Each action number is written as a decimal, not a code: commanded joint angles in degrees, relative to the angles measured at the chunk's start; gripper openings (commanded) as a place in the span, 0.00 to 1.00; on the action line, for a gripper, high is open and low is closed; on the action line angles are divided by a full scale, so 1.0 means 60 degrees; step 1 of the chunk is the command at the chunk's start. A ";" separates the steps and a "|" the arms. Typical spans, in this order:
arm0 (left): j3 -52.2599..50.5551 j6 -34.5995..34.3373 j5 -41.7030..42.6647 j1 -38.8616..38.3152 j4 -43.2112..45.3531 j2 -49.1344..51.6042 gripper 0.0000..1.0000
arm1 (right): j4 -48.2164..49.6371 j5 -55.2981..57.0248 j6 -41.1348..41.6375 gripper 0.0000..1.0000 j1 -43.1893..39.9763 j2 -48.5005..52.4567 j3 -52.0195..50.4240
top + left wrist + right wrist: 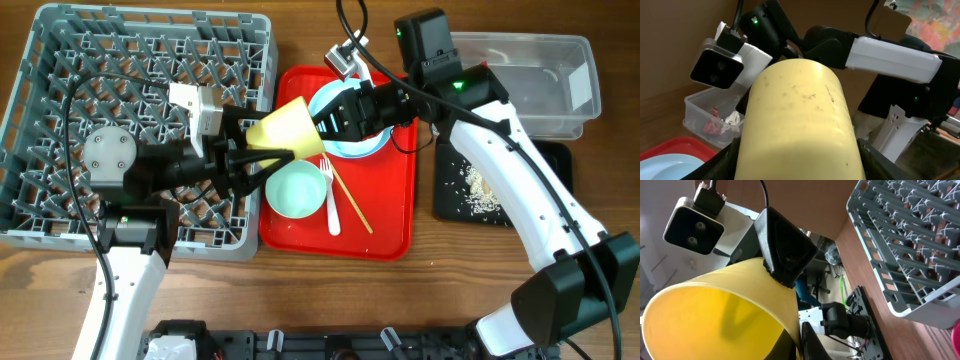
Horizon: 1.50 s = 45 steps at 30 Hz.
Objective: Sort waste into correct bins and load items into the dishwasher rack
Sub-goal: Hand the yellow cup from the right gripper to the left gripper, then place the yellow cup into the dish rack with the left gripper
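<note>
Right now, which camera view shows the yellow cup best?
Overhead: the yellow cup shows whole, held sideways over the edge of the red tray. The left wrist view shows its speckled outer wall; the right wrist view shows its rim, inside and part of its outer wall.

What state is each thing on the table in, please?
Small yellow plastic cup: held sideways in the air, empty.
Right pincer: shut on the cup's rim.
Left pincer: around the cup; grip unclear.
Pale green round bowl: upright, empty.
Grey lattice dishwasher rack: no dishes visible.
Shallow black rectangular tray: holds rice scraps.
Clear rectangular plastic tub: holds crumpled waste.
</note>
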 commanded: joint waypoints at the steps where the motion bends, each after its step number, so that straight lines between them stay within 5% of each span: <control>1: 0.0120 0.0051 -0.0033 -0.0018 -0.0087 0.0015 0.56 | 0.0044 -0.0095 0.0142 0.14 0.0033 0.0051 0.0098; 7: 0.0120 0.0120 -0.0601 -0.0007 -0.0976 0.0018 0.50 | 0.0004 0.0576 0.0324 0.29 0.0033 0.0051 0.0098; 15: 0.0120 0.1064 -0.1508 0.0805 -0.3126 0.0015 0.42 | -0.1005 0.4707 0.0987 0.37 -0.0302 0.0051 0.0098; 19: 0.0120 0.2379 -0.3829 0.1319 -0.5552 0.0015 0.31 | -0.1974 0.7216 0.0656 0.38 -0.0692 0.0040 0.0102; 25: 0.0164 0.2375 -0.7169 0.1421 -0.7384 -0.0051 0.04 | -0.3082 0.8823 -0.0080 0.38 -0.1009 -0.0266 0.0102; 36: 0.1971 0.1978 -1.1617 0.1424 -1.1650 -0.0138 0.04 | -0.4688 1.0597 -0.1005 0.39 -0.1902 -0.1450 0.0102; 45: 0.2503 0.1971 -1.3089 0.1424 -1.2764 0.0302 0.04 | -0.4889 1.0593 -0.1031 0.39 -0.2142 -0.1446 0.0102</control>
